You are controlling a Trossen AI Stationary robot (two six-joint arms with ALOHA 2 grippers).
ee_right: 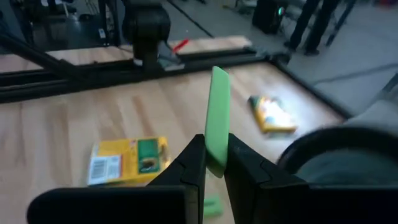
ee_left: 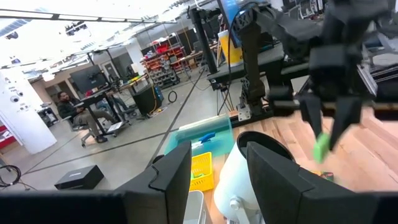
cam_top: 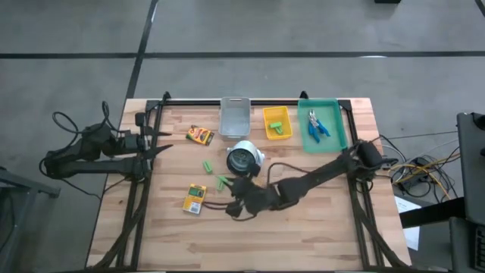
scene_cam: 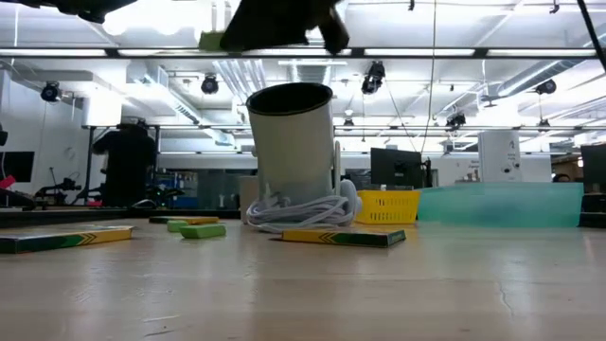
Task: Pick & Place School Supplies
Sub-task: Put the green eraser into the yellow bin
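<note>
My right gripper (ee_right: 216,163) hangs above the table's middle, shut on a short light-green stick (ee_right: 218,112), also in the left wrist view (ee_left: 321,147). Another green stick (cam_top: 206,165) lies flat on the wood, and a further piece (ee_right: 211,206) lies under the gripper. Three yellow-and-green crayon boxes lie flat: one (cam_top: 199,135) toward the far left, two (cam_top: 195,199) nearer. Blue-handled pliers (cam_top: 318,127) lie in the green tray (cam_top: 338,121). My left gripper (ee_left: 217,180) waits open at the table's left edge (cam_top: 159,149). My right gripper pinches the green stick between its two fingers at one end (ee_right: 217,163). The stick runs along the fingers and juts out past their tips. The fingers (ee_left: 309,113) point nearly sideways, and the stick is lifted clear of the table.
A white cylinder (cam_top: 244,158) with a coiled white cord stands just beyond the right gripper. Along the far edge sit a clear bin (cam_top: 235,115), a yellow bin (cam_top: 277,133) holding a green piece, and the green tray. The near half of the table shows bare wood.
</note>
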